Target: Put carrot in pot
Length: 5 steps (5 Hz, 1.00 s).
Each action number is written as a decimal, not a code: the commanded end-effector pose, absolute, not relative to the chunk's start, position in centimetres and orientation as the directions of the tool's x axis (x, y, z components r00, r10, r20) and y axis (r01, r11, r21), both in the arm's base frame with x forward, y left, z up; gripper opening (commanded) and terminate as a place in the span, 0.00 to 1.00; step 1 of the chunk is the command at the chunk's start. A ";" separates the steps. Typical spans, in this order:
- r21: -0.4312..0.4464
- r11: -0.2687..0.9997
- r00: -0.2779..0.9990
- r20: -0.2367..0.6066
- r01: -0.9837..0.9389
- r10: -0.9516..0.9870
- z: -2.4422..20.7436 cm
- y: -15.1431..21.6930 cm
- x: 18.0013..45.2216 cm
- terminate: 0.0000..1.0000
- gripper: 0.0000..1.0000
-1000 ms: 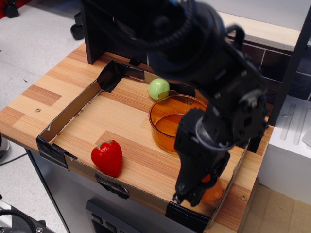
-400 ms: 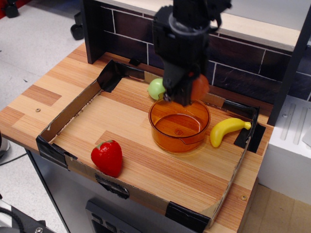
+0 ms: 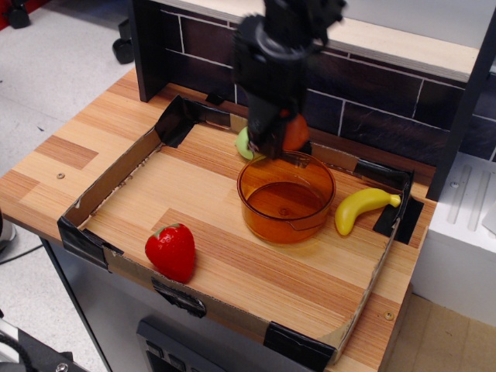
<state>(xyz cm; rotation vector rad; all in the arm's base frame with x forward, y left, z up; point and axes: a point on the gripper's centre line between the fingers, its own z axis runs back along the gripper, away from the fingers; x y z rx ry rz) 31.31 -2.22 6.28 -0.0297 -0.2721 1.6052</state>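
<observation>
A: Above the pot's back rim, the carrot (image 3: 295,133) hangs in the air, pinched in the pincer (image 3: 277,146). Only an orange bulge shows beside the dark fingers.

B: And what is new?

A: A second ago the pincer was low at the tray's near right corner, with the carrot down there. Since then it has lifted the carrot and carried it across. In the last fraction of a second it has drifted a little left and back, so it now sits over the far edge of the pot (image 3: 286,198), not the middle.

B: So the carrot is not in yet?

A: No. The pot looks empty; its amber floor shows clear through.

B: What does that mean for the job?

A: Pickup and most of the carry seem done. I judge it needs to come forward over the opening, then release.

B: Anything nearby?

A: A green ball (image 3: 243,143) just behind the pot, a banana (image 3: 363,207) to its right, a strawberry (image 3: 171,250) near the front, all in a cardboard tray (image 3: 108,177) on the desk (image 3: 54,163).
</observation>
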 end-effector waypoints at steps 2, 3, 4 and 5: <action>-0.222 0.021 -0.013 0.153 -0.975 0.988 8.3 -2.5 30.7 0.00 1.00; -0.229 0.016 -0.019 0.150 -0.973 0.988 9.2 -2.4 30.8 0.00 1.00; -0.236 0.001 -0.032 0.137 -0.972 0.990 11.4 -2.5 31.0 0.00 1.00; -0.273 0.015 -0.021 0.129 -0.962 0.991 14.3 -3.0 31.1 0.00 1.00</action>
